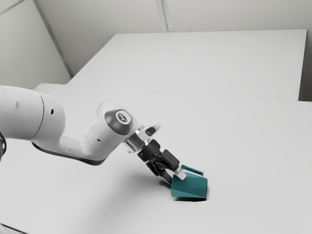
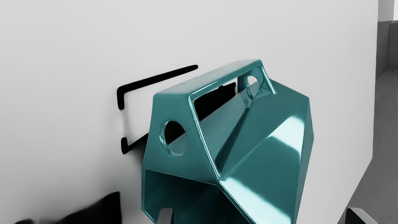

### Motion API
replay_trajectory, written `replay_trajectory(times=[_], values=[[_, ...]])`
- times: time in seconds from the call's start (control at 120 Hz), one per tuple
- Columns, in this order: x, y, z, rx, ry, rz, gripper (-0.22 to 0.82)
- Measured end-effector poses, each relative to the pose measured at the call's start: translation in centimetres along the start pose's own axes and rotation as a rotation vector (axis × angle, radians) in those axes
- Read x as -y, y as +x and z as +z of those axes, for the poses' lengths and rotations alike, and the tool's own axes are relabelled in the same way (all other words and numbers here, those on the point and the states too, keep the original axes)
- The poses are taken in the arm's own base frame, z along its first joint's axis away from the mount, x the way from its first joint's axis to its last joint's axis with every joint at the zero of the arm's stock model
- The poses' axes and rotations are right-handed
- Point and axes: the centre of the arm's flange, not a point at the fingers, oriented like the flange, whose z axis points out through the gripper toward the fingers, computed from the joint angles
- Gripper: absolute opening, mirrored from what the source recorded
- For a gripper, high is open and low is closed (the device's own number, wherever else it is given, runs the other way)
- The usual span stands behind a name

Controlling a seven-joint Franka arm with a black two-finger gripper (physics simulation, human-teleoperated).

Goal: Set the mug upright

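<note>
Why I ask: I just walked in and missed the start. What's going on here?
A robot arm is working on a teal mug that lies on its side on the table. Its tool is right at the mug's open end, fingers apart, and isn't clamped on it. The job is to set the mug upright, which isn't done yet.

Bright, nearly colourless light washes the pale table [image 1: 234, 136]. A thin dark shadow [image 1: 190, 199] edges the underside of the mug [image 1: 190, 187]. The wrist view shows white glare on its glossy facets and crisp black shadows [image 2: 158, 77] beside it, with greyer, softer shading around them.
</note>
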Motion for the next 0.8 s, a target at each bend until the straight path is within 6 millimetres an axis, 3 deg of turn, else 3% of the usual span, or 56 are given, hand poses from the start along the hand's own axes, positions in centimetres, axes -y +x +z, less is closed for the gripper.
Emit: replay_trajectory(times=[0.275,0.542,0.683,0.8], values=[[-1.2,1.5,1.0,-0.019,-0.022,0.066,0.58],[-2.2,2.2,0.8,-0.037,-0.011,0.125,0.08],[-2.6,2.5,0.4,-0.046,-0.005,0.149,-0.06],[-3.2,2.7,0.1,-0.053,-0.002,0.169,-0.11]])
